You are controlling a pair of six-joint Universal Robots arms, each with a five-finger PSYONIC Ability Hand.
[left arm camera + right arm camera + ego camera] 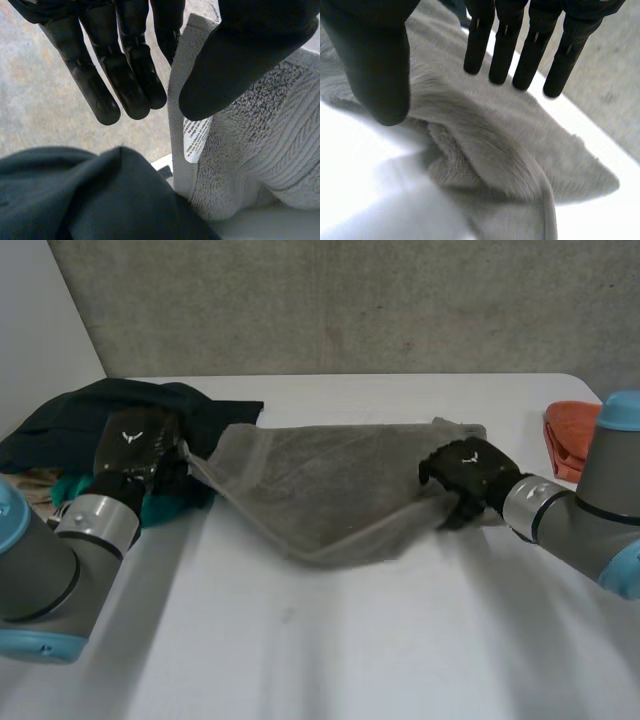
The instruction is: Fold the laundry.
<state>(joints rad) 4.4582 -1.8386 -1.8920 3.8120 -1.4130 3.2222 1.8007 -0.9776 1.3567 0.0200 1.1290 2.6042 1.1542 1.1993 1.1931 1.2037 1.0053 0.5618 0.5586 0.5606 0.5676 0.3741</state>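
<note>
On table (350,640) | left robot hand (135,450) pinches towel (330,485) corner | right robot hand (465,470) released, opposite edge

I count one grey towel (330,490), one dark green garment (70,425) at ten o'clock, one orange cloth (562,440) at three o'clock, one tabletop (330,640), and two hands: left robot hand (135,452), right robot hand (468,472).
</note>
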